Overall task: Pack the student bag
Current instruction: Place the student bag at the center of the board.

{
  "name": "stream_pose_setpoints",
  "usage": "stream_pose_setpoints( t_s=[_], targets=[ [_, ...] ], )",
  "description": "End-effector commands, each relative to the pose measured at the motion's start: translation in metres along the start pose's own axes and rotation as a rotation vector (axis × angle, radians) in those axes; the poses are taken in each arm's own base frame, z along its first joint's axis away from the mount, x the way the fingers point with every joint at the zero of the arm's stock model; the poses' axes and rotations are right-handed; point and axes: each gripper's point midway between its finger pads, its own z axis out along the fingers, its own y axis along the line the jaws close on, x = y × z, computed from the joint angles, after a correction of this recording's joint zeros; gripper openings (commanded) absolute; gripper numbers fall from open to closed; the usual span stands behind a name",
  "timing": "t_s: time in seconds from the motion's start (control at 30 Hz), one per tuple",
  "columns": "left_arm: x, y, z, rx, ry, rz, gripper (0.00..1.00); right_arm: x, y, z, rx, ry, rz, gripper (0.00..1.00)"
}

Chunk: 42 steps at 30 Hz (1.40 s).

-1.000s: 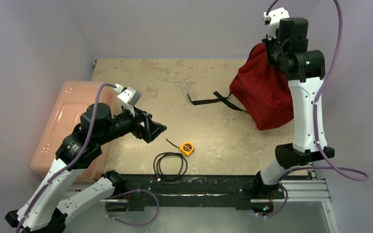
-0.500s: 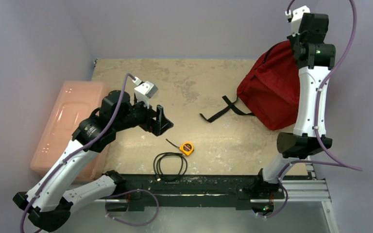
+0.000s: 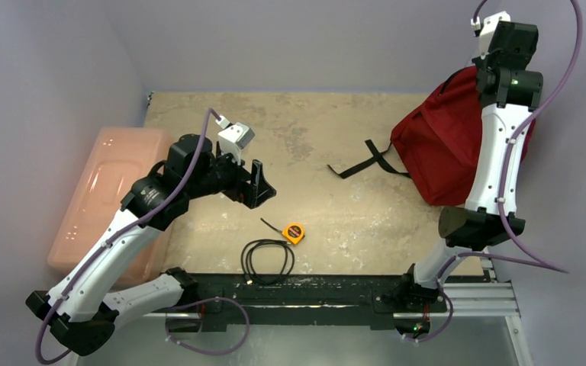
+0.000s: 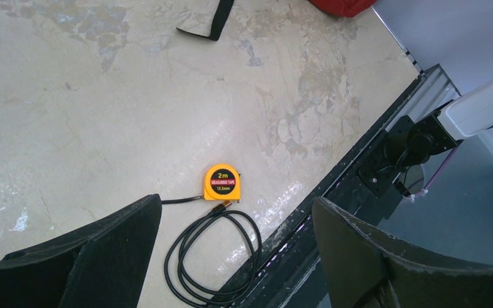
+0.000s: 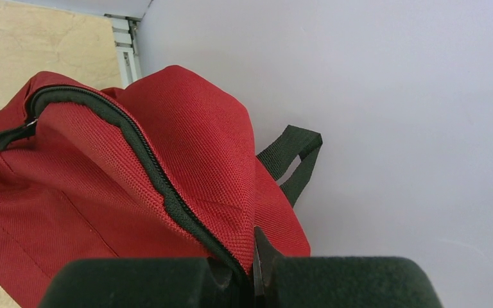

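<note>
The dark red student bag (image 3: pixel 436 149) hangs lifted at the far right of the table, its black strap (image 3: pixel 368 158) trailing on the surface. My right gripper (image 3: pixel 488 76) is shut on the bag's top fabric next to the black zipper (image 5: pixel 147 167); in the right wrist view the gripper (image 5: pixel 255 269) pinches the red cloth. My left gripper (image 3: pixel 261 185) is open and empty above the table's left-middle. Below it lie a yellow tape measure (image 3: pixel 294 232) and a coiled black cable (image 3: pixel 268 260), both also in the left wrist view: tape measure (image 4: pixel 222 182), cable (image 4: pixel 215 256).
A pale pink plastic box (image 3: pixel 107 191) lies at the table's left edge under my left arm. The black mounting rail (image 3: pixel 313 290) runs along the near edge. Grey walls close in at the back and right, close behind the bag.
My right gripper has carried the bag right, toward the wall, dragging the strap along. My left gripper has moved right and forward over the table.
</note>
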Motion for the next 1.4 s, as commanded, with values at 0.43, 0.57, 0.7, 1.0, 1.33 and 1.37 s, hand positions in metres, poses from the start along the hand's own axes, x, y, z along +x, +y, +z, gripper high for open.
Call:
stream_pose_setpoints(
  t_s=[0.43,0.57,0.7,1.0,1.33,1.37],
  targets=[
    [-0.015,-0.004,-0.005,0.006,-0.036,0.029,0.87,-0.062,-0.105,-0.056,0.319,-0.297,0.174,0.00],
    [-0.014,-0.005,-0.004,0.015,-0.036,0.021,0.87,-0.042,-0.079,-0.028,0.269,-0.207,0.178,0.00],
    [-0.011,-0.004,-0.003,0.018,-0.038,0.012,0.87,-0.018,-0.041,-0.002,0.178,-0.151,0.193,0.24],
    [-0.008,-0.010,0.001,0.051,-0.034,-0.017,0.87,-0.035,0.002,-0.009,-0.051,-0.274,0.337,0.98],
    [-0.006,-0.008,0.002,0.045,-0.048,-0.037,0.87,-0.060,0.011,-0.056,-0.192,-0.481,0.603,0.99],
    [-0.007,-0.008,0.002,0.046,-0.051,-0.036,0.87,-0.060,0.010,-0.059,-0.192,-0.496,0.675,0.99]
  ],
)
